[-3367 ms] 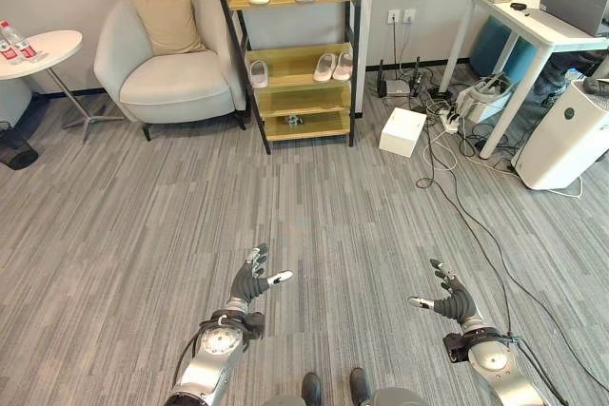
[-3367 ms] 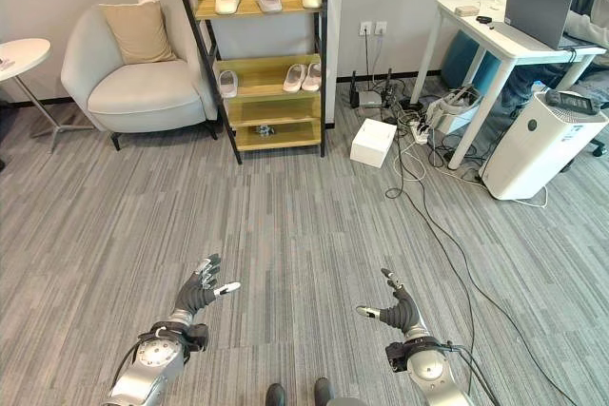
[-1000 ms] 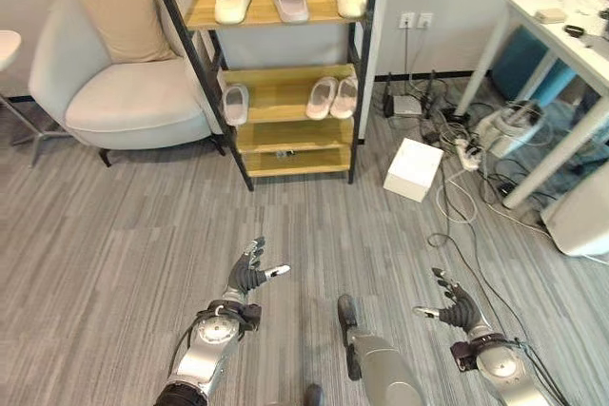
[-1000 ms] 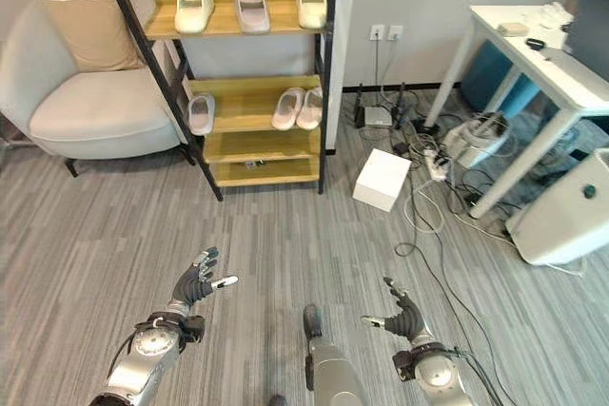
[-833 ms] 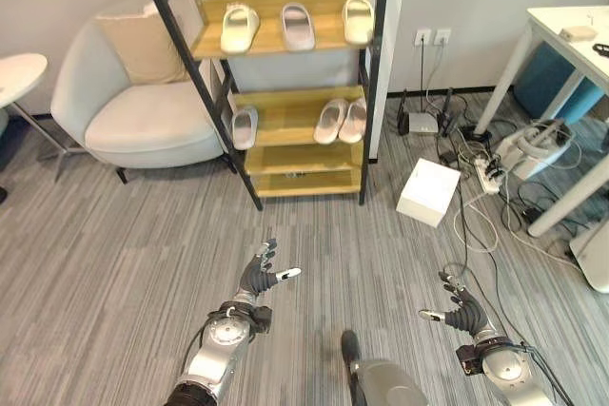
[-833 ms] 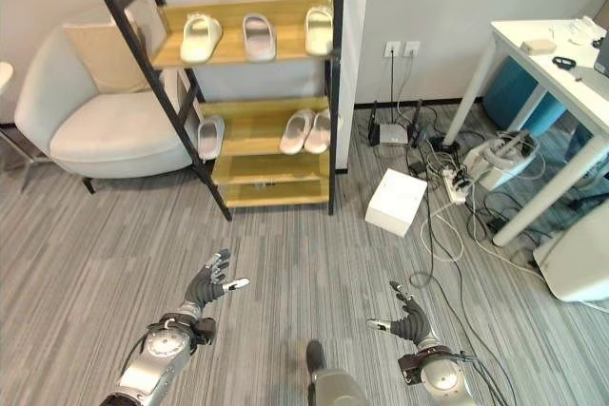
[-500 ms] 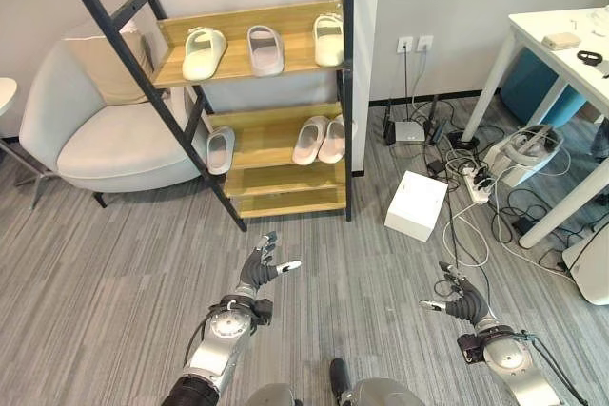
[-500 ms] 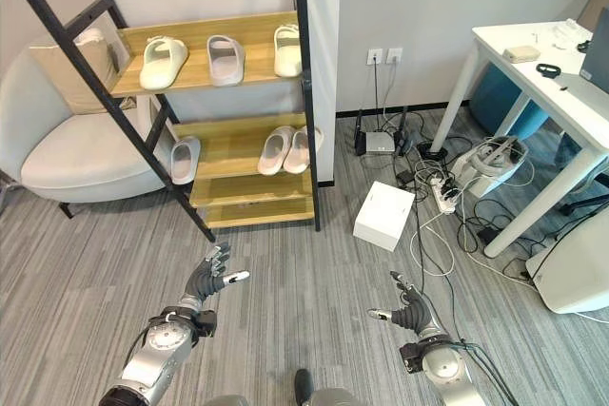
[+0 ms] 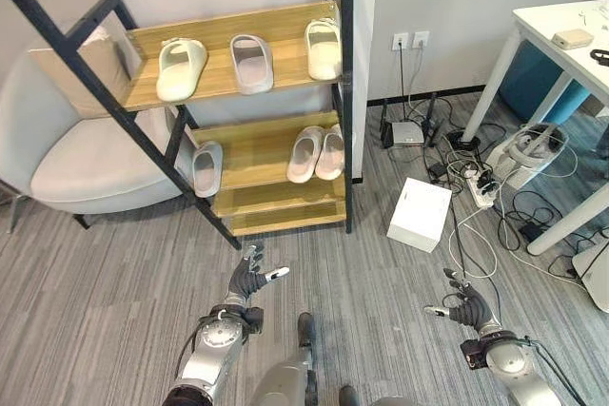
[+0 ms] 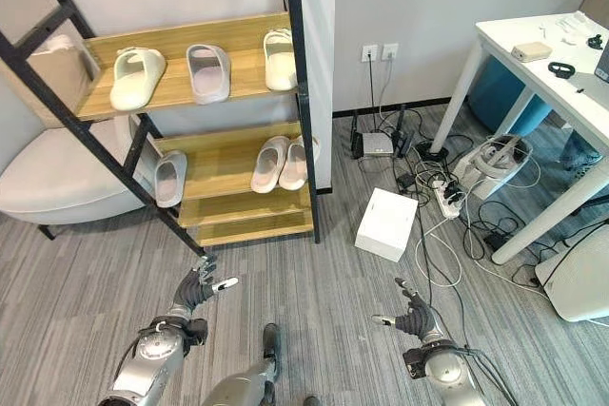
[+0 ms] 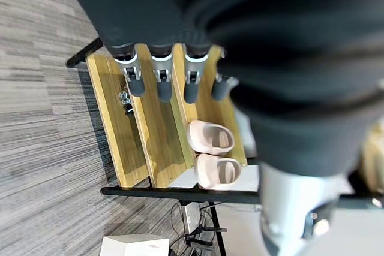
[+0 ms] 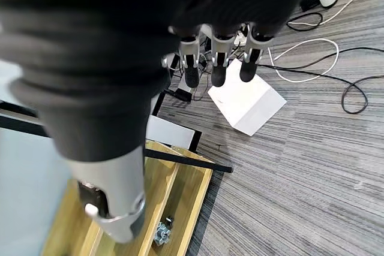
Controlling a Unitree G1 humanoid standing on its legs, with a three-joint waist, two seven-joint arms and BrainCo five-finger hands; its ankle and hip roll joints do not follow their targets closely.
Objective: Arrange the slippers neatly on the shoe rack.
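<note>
The shoe rack (image 9: 340,92) has a black frame and wooden shelves and stands against the wall ahead. On its top shelf lie a pale green slipper (image 9: 180,54), a grey one (image 9: 251,49) and a cream one (image 9: 323,48), spaced apart. The middle shelf holds a single pale slipper (image 9: 206,167) at its left end and a pinkish pair (image 9: 306,153) side by side on the right; the pair (image 11: 210,137) also shows past my left hand's fingers (image 11: 162,82). My left hand (image 9: 249,279) and right hand (image 9: 463,308) hover well above the carpet, both open and empty.
A beige armchair (image 9: 86,154) stands left of the rack. A white box (image 9: 420,214) lies on the floor to its right, with a power strip and tangled cables (image 9: 476,183) beyond. A white table (image 9: 561,45) is at the far right. A small object sits on the bottom shelf (image 9: 285,219).
The camera has moved nearer the rack, which now looms larger and more to the left. Both hands stay open, held out in front.
</note>
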